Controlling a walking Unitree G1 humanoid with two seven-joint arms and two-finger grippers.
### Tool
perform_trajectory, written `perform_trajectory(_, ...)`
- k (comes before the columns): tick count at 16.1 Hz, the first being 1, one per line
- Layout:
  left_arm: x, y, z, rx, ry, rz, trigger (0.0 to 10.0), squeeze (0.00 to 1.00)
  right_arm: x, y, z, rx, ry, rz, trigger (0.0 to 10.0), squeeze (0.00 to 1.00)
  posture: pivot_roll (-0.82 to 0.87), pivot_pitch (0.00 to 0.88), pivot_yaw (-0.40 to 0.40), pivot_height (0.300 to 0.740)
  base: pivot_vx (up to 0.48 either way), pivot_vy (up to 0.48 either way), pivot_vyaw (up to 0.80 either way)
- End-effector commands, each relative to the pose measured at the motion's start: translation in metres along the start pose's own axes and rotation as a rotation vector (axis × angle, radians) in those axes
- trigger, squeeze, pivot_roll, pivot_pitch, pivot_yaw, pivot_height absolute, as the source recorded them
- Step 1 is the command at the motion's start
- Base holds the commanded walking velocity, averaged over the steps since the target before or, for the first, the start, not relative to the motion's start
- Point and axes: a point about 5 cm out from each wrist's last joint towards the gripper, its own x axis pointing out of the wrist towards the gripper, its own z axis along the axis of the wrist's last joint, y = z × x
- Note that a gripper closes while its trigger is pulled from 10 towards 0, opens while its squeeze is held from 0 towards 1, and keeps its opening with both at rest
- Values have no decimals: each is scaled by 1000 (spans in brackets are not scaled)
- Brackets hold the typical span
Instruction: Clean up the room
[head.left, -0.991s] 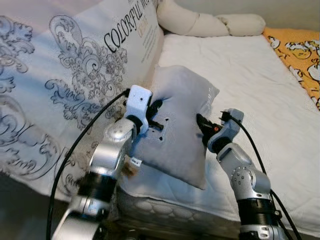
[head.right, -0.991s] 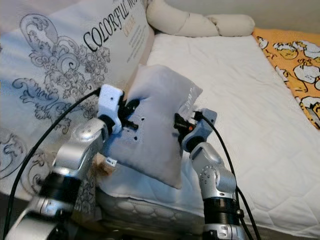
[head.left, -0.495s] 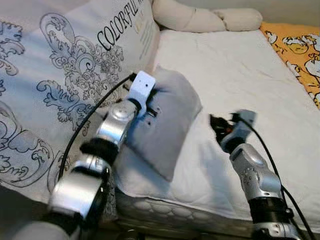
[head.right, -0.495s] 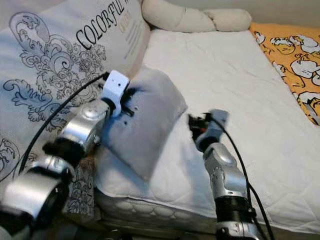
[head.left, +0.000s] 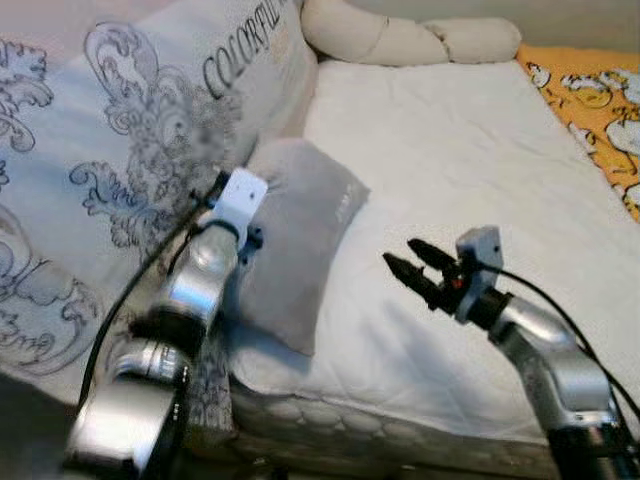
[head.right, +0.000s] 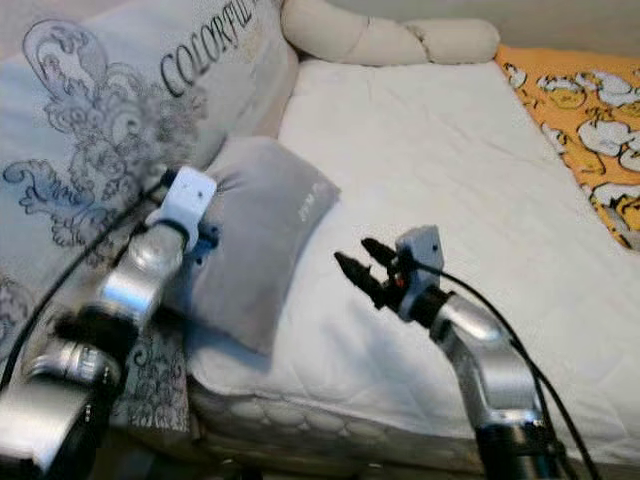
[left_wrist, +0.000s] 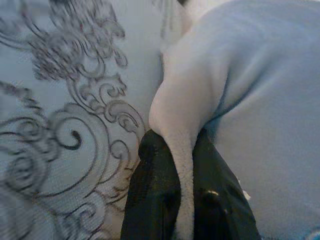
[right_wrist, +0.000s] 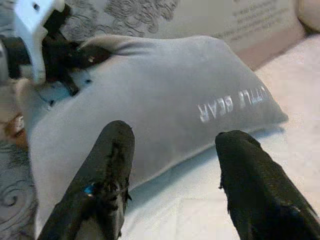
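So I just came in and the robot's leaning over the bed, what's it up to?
It is tidying a grey pillow on the bed. The left gripper pinches the pillow's edge and holds it against the big patterned cushion at the bed's left side. The right gripper is open, clear of the pillow, hovering over the white mattress with its fingers pointing toward the pillow. A long cream bolster lies at the head of the bed.
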Motion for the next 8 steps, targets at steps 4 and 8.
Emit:
perform_trajectory(4,-10,1,27,95,-104,115,10000,0,-9,4,1,-14,3,72,10000,1000,-107,0,31,740,0,0,0)
perform_trajectory(8,-27,-13,18,86,-43,110,10000,0,-17,12,-7,-6,32,131,10000,1000,-111,0,23,740,0,0,0)
